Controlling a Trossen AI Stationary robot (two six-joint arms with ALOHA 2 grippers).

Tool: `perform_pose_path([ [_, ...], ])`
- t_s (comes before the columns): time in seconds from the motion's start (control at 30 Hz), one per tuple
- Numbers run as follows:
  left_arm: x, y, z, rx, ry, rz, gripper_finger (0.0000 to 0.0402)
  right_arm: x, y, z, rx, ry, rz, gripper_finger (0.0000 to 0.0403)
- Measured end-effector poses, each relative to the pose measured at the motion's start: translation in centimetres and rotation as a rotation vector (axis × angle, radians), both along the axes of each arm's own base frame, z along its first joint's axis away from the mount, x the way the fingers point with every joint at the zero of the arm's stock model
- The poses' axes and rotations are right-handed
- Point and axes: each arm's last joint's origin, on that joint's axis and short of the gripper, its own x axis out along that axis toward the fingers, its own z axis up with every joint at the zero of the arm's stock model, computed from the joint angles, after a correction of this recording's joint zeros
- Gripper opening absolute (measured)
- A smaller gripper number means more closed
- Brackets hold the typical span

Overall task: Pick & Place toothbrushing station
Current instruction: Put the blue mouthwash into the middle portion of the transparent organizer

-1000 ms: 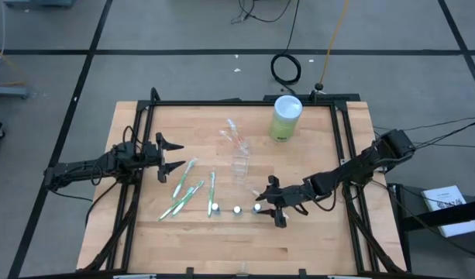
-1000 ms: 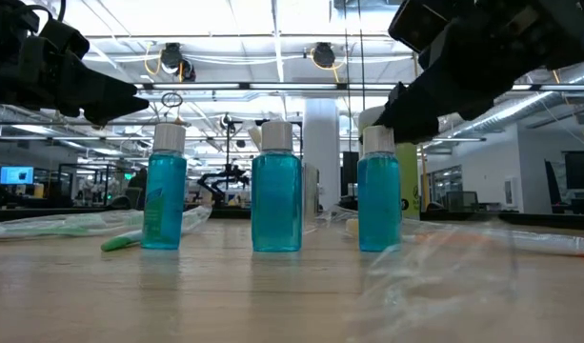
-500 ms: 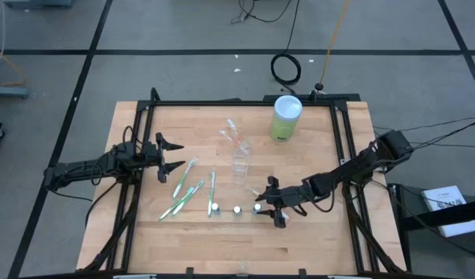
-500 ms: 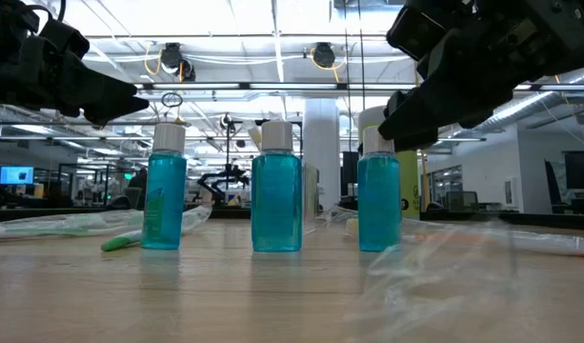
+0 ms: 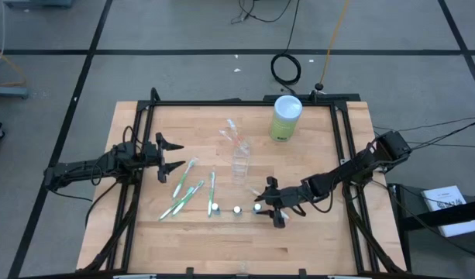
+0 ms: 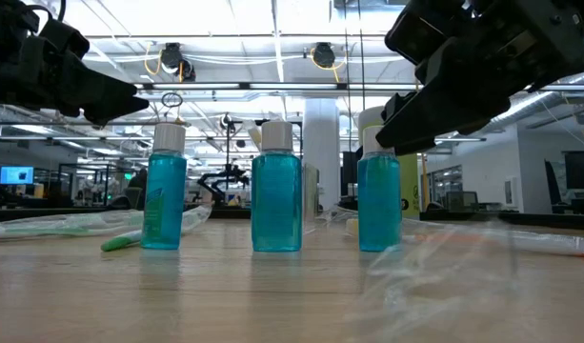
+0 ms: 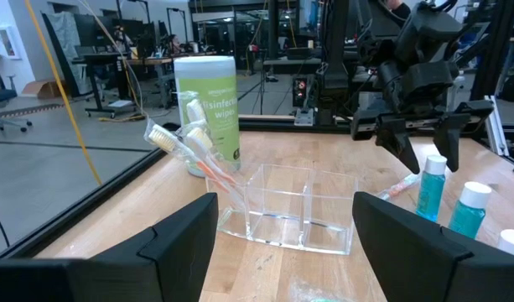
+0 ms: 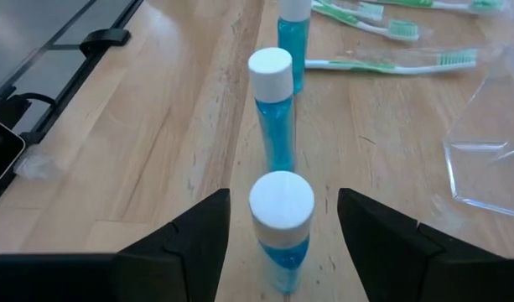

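1. Wooden table (image 5: 314, 240); I see one lime-green wipes canister (image 5: 286, 118) with a white lid standing near its far edge
2. Left arm reaches in from the table's left side; left gripper (image 5: 175, 153) hangs above the wood, jaws apart, nothing between them, pointing level toward the clear organizer
3. Right arm stretches low from the right edge toward the front middle; right gripper (image 5: 268, 203) has its jaws spread to either side of the nearest bottle's white cap, with a gap showing each side in its wrist view, so not clamped
4. One clear plastic organizer (image 7: 290, 210) with compartments lies mid-table, near the canister
5. Green-white toothbrushes (image 5: 192, 191): I count four lying flat in a loose fan, left of centre
6. Orange-white toothbrushes (image 7: 183, 143): I make out two leaning from the organizer's end; the exact count is hard to tell
7. Blue bottles with white caps (image 6: 276, 187): three, upright, in a row along the front; the right-hand bottle (image 8: 281, 226) sits between the right gripper's fingers
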Motion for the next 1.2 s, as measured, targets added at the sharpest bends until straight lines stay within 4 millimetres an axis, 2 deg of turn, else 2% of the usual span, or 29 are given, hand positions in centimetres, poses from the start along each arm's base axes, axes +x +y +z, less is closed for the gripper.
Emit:
perform_pose_path([
  [0.57,0.0,0.0,0.0,0.000,0.000,0.000,0.0285,0.0,-0.2,0.0,-0.043,-0.003,0.019,0.0089],
  [0.93,0.0,0.0,0.0,0.000,0.000,0.000,0.0285,0.9,-1.5,0.9,-0.012,-0.098,-0.029,0.0095],
  [1.2,0.0,0.0,0.0,0.000,0.000,0.000,0.0285,1.1,-3.4,3.6,0.017,-0.226,-0.090,0.0092],
])
